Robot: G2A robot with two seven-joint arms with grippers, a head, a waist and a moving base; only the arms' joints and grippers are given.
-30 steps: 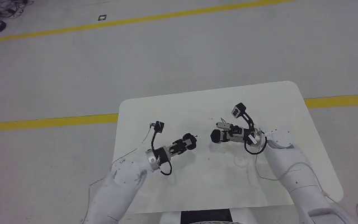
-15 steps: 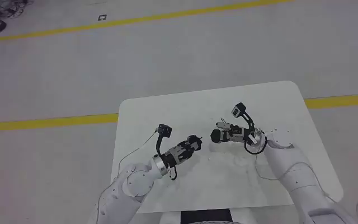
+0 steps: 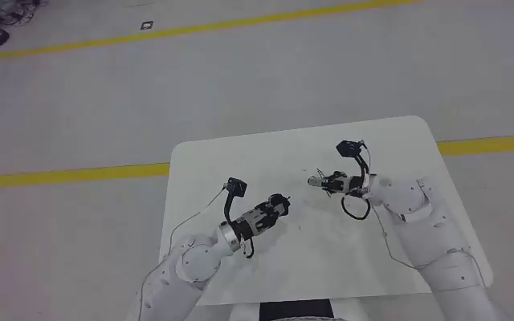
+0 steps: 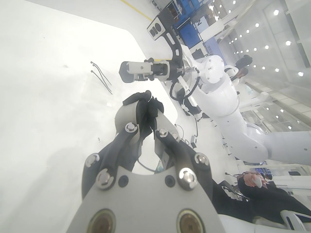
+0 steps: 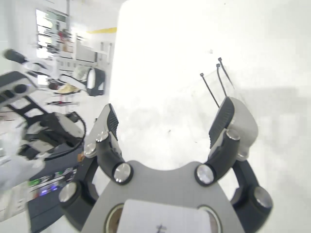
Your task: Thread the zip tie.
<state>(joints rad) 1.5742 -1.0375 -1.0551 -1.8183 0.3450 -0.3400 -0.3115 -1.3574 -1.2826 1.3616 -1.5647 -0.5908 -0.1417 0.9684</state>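
3 zip ties (image 5: 221, 81), right wrist view | 3, left wrist view

Smooth white table (image 3: 241, 168), faintly glossy. Thin black plastic zip ties (image 5: 210, 90), matt. Ribbed black pads (image 5: 112, 120) and shiny metal screws (image 5: 204, 172) on the right gripper (image 5: 167, 110); perhaps black cloth over the left gripper (image 4: 147, 99).

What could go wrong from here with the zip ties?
1. The zip ties lie close together on the table. The open right claw near them may pinch more than one.
2. They are thin and lie flat, so the claw could slip over them or scrape the table.
3. The left claw is shut. It probably has to open before it can take a tie end for threading.
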